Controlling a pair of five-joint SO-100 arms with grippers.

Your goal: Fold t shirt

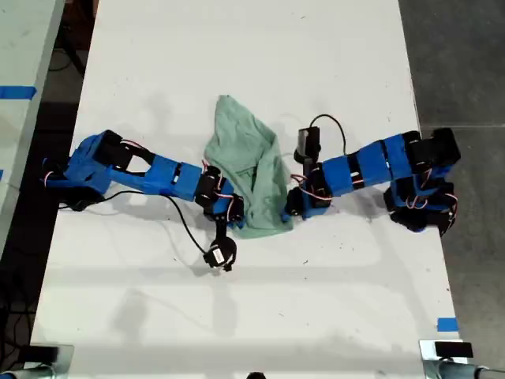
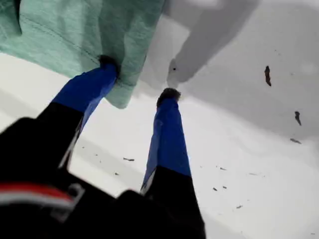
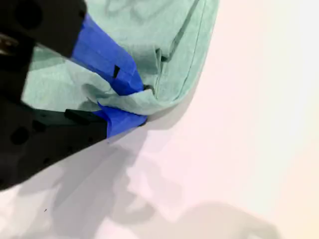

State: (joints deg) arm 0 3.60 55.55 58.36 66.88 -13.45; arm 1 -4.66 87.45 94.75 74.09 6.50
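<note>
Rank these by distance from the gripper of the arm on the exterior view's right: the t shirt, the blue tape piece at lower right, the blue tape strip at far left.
1. t shirt: centre, right at that gripper.
2. blue tape piece: exterior view's lower right.
3. blue tape strip: exterior view's left edge.

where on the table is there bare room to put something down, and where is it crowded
Bare room: the wide strip of table beyond the t shirt toward the exterior view's top, and the strip toward its bottom, below the arms and the loose cable. Crowded: the middle band, where both arms reach in, my first hand open at the cloth's edge and my second hand pinching a fold.
</note>
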